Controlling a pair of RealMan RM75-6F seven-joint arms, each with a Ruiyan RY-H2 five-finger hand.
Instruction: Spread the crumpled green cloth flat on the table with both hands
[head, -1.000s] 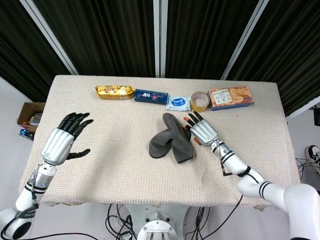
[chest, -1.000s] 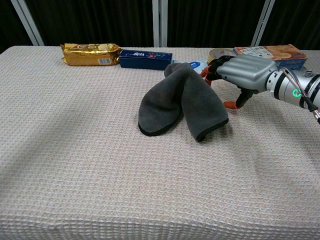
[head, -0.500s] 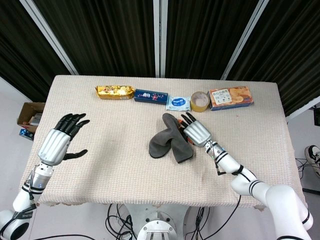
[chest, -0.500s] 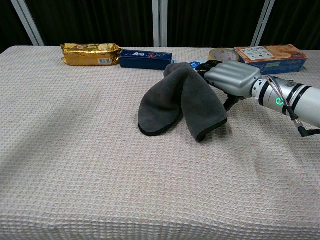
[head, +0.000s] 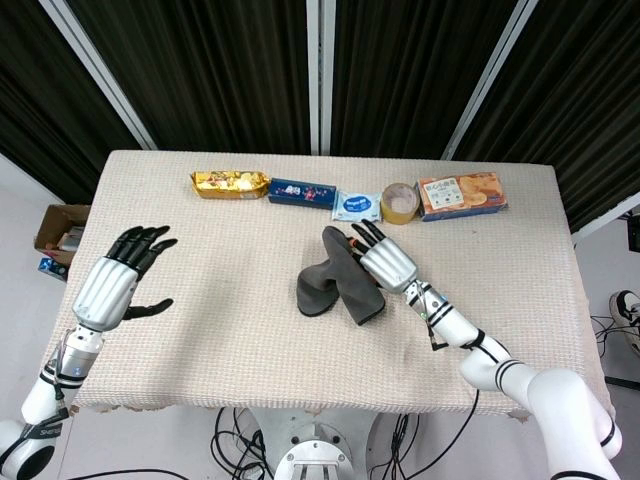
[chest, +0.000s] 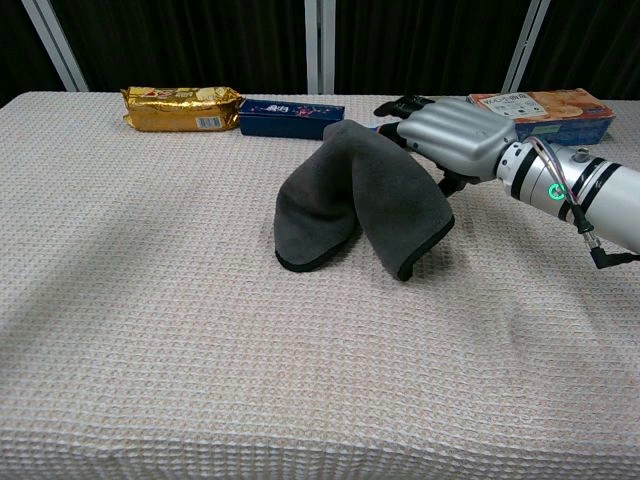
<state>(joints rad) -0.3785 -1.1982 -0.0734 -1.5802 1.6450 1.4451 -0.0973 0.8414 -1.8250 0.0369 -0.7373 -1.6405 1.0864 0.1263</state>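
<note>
The cloth (head: 340, 283), dark grey in both views, lies bunched in folds at the centre of the table (head: 240, 330). The right hand (head: 383, 262) rests on its upper right edge, fingers extended; whether it grips the fabric cannot be told. The left hand (head: 118, 281) hovers at the frame's left, fingers spread, holding nothing

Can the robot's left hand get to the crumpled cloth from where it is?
Probably yes. The left hand hovers open over bare table, with nothing between it and the cloth. The right hand is at the cloth's far side.
</note>
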